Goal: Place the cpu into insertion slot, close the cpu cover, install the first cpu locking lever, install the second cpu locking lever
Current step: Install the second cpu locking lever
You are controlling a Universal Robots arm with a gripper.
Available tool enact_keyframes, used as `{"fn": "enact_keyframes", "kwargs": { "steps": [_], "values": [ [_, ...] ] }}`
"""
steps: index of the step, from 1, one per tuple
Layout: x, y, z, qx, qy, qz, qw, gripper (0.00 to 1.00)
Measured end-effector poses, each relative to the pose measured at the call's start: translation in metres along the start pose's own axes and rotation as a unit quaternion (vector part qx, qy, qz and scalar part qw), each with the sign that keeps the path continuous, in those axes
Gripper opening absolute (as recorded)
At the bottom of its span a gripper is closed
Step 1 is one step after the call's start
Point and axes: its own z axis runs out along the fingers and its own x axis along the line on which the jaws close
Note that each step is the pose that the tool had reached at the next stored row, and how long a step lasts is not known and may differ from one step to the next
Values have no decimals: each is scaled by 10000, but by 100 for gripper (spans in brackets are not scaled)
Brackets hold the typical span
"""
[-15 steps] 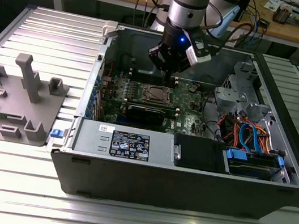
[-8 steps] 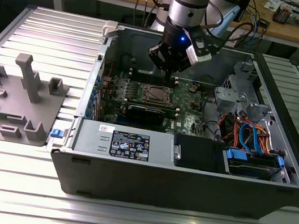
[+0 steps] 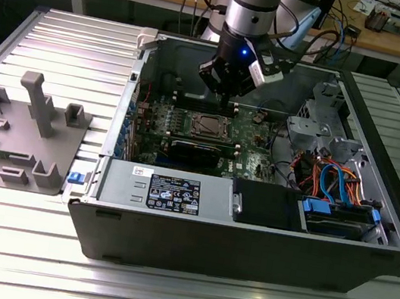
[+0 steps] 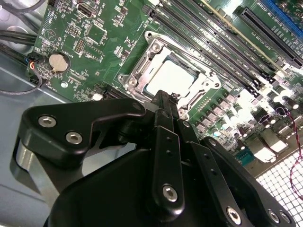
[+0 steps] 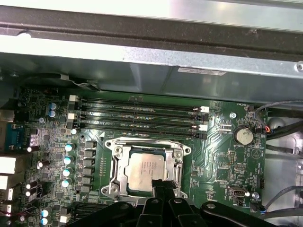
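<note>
Fixture block [image 3: 22, 131]: grey, on the worktop [image 3: 160, 296] at 9 o'clock of the computer case [image 3: 246, 242].
Cpu [image 5: 147, 170]: seated in the insertion slot [image 5: 119, 166], silver top showing.
Cpu cover [image 5: 113, 146]: appears closed, framing the chip.
Claw [image 4: 163, 101]: pressed together, holding nothing, tip at the cover's edge, at 6 o'clock of the chip in the first wrist view.
Step, judged: working a locking lever; push steadily along the socket rim, avoiding the chip.

The cpu [image 5: 146, 170] lies in the insertion slot [image 5: 176, 176], with the cpu cover [image 5: 115, 174] seemingly down around it. The gripper [image 3: 228, 97] hangs above the slot, inside the computer case [image 3: 245, 249]. Memory slots [image 5: 137, 116] lie beside the socket.
</note>
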Motion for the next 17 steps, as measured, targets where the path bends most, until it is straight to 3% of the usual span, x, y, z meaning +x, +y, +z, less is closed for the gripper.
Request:
{"fn": "enact_keyframes", "kwargs": {
  "steps": [2,7,17],
  "values": [
    [1,-17,0,-45,-4,1,10000,11],
    [3,-43,-1,-100,-8,2,10000,11],
    [7,-86,0,-118,-9,2,9999,11]
  ]
}}
